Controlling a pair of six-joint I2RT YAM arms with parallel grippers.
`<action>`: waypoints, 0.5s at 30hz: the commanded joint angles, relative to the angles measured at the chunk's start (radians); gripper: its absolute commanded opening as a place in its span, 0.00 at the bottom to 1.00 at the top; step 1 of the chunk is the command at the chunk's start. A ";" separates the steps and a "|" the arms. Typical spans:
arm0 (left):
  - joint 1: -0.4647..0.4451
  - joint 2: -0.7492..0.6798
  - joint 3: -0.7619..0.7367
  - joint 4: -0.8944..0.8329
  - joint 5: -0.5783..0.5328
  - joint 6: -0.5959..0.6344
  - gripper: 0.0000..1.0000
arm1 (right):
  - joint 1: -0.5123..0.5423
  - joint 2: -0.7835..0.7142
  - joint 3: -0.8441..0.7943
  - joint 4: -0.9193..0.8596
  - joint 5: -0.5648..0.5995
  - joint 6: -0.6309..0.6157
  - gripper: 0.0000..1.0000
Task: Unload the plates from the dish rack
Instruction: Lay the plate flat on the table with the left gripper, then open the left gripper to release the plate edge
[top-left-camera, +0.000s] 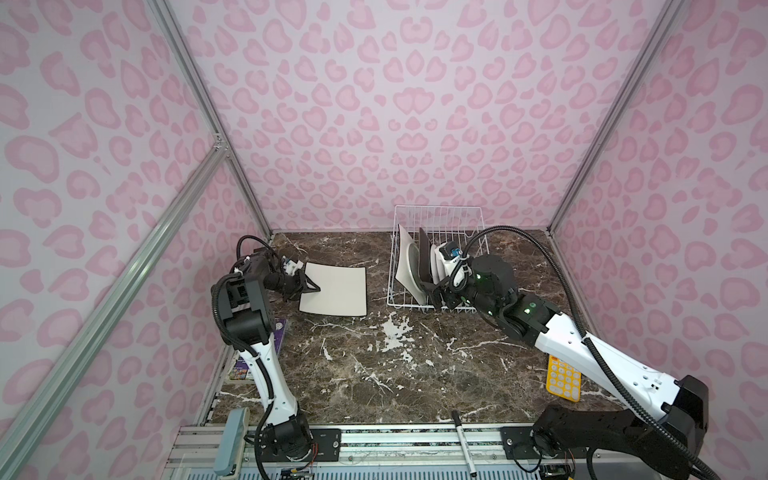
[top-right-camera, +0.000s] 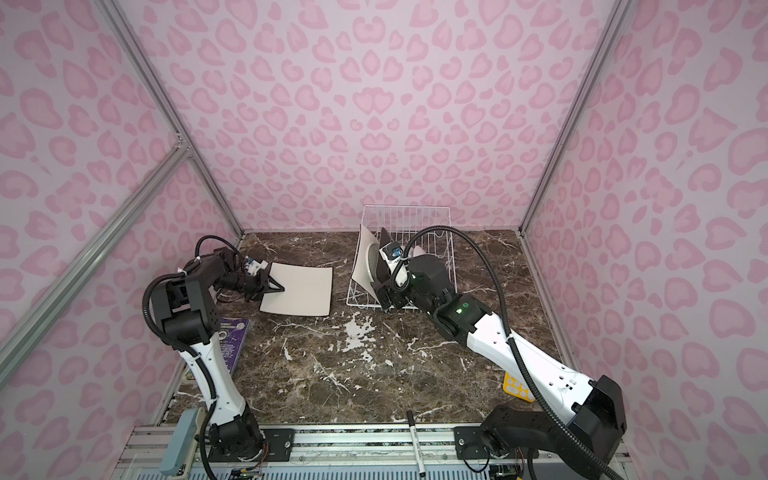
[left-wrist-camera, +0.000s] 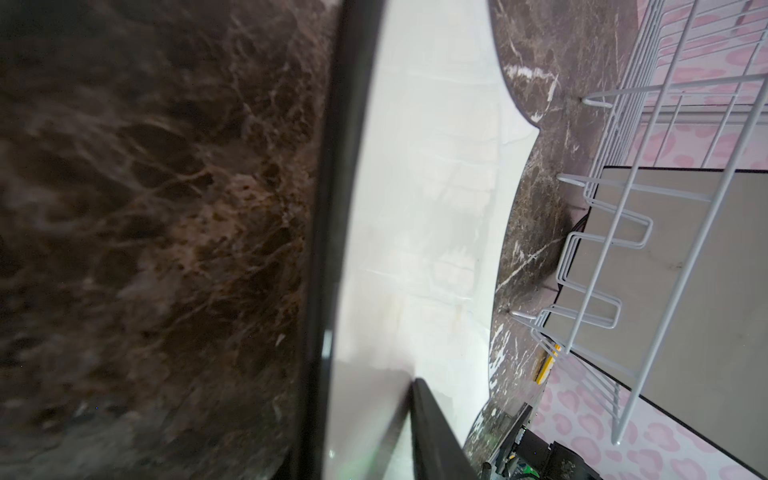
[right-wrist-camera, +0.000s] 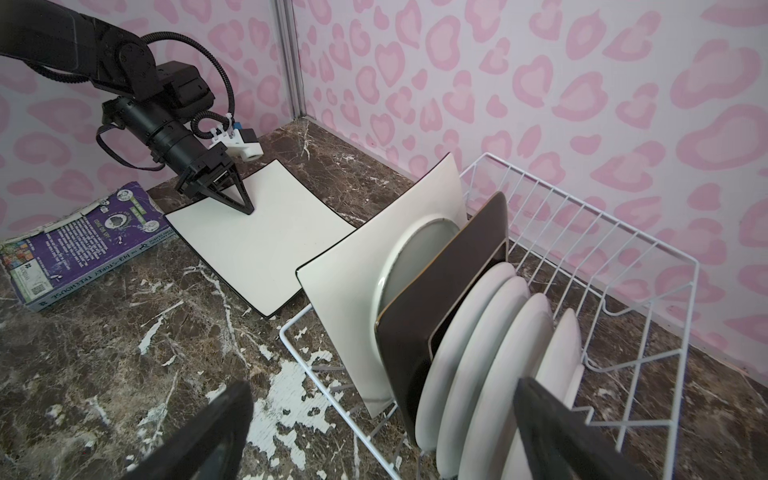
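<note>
Clock: twelve lies at the far wall in both top views, six at the arm bases.
Bench: the dark marble bench (top-left-camera: 374, 374) carries everything named below except the marker.
Dish rack: the dish rack (top-left-camera: 440, 220), made of white wire, sits at one o'clock from the bench middle, close to the far wall.
In the rack: a standing white square plate (right-wrist-camera: 345, 299) is at the nine o'clock end. A dark square plate (right-wrist-camera: 461, 291) leans just beside it. Five round white plates (right-wrist-camera: 478, 340) stand on edge in a row toward three o'clock.
Out of the rack: a flat white square plate (top-left-camera: 336, 291) lies on the bench at eleven o'clock, near the rack but not touching it.
Left gripper: the left gripper (right-wrist-camera: 248, 208) sits low at the flat plate's nine o'clock edge. Its jaws are a little apart with the rim between them, and I cannot tell whether they pinch it.
Right gripper: the right gripper (right-wrist-camera: 380, 390) hangs at the rack's six o'clock side with jaws wide, holding nothing. In the right wrist view one finger shows over bare bench outside the wire, the other in front of the last round plate.
Other things: a purple book (right-wrist-camera: 83, 245) lies at nine o'clock. A yellow calculator (top-left-camera: 563, 378) lies at four o'clock, partly under the right arm. A black marker (top-left-camera: 463, 440) lies on the metal rail (top-left-camera: 395, 440) at five o'clock.
</note>
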 joint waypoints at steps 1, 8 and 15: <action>0.001 0.006 0.014 0.008 -0.049 -0.023 0.31 | 0.001 0.007 0.000 0.005 0.011 -0.008 0.99; 0.002 0.015 0.029 0.018 -0.035 -0.024 0.35 | 0.001 0.032 0.023 0.002 0.006 -0.013 1.00; 0.002 0.046 0.056 0.020 0.010 -0.020 0.41 | 0.002 0.027 0.021 -0.002 0.019 -0.021 1.00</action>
